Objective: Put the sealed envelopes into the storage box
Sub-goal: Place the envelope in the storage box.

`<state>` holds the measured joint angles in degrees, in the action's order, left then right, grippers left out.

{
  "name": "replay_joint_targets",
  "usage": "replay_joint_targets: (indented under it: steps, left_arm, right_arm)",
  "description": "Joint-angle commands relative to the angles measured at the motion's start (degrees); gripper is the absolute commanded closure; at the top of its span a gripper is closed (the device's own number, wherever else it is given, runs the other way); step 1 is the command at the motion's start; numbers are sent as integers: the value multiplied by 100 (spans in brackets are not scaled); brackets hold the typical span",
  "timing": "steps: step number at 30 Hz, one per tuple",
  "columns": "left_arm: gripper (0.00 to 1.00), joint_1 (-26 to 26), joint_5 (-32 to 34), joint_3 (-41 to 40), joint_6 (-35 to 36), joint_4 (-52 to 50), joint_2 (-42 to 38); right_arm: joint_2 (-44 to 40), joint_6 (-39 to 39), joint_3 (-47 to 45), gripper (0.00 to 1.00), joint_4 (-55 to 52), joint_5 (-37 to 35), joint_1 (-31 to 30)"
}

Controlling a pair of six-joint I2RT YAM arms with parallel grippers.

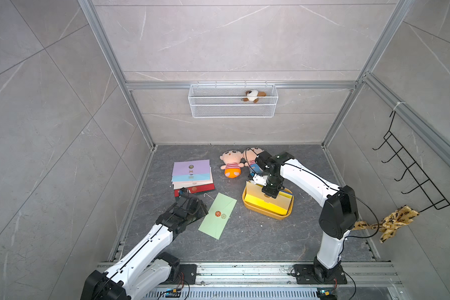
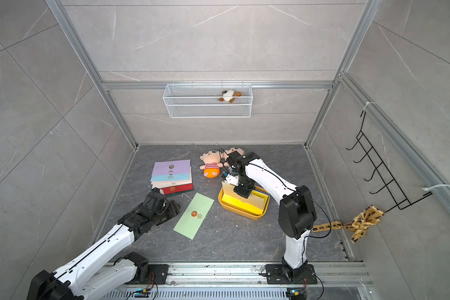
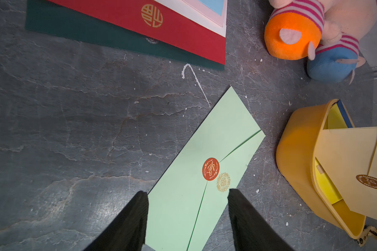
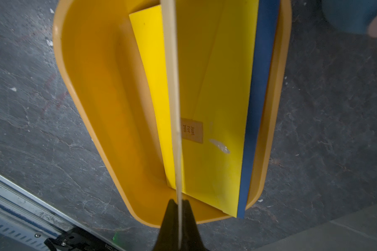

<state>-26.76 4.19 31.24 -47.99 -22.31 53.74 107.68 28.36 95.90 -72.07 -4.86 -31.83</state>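
Grey marbled bench inside an aluminium-framed cell with tiled walls. Both arms are mounted on the front rail.

Left arm reaches low over the bench. Left fingers stand wide apart and grip nothing. In the left wrist view they straddle the near end of the green envelope; contact cannot be judged. This envelope lies flat and slanted, flap side up, between the two arms. It carries a round orange-red seal with a gold seal just beside it.

Right arm bends down over the storage box, which sits on the bench to the right of the green envelope. Right fingers are clamped on the cream envelope, held upright on edge. Its lower part is inside the box and the rest stands above the rim. Already in the box: a yellow envelope leaning back, and a blue envelope behind it against the wall.

Farther back on the left is the envelope stack, fanned, lilac on top, then light blue, cream, red, dark green at the bottom. Beside it lie two plush dolls, one partly hidden by the right arm.

Back wall: white wire basket on the crossbar, holding a small plush toy. Right wall: black hook rack with a yellow patterned cloth tied to its lower end.
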Motion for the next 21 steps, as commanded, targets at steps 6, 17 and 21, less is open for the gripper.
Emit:
replay_joint_targets:
  steps: [6,17,21]
  left_arm:
    - [36,-45,-37,24,88,20,-29]
    - [35,-34,-17,56,146,151,136]
    - [35,-33,-55,116,258,421,529]
  right_arm:
    - [95,-48,31,78,138,-150,28]
    - [-954,-1684,272,60,839,-255,33]
    - [-2006,-3588,-1025,60,2194,694,-5]
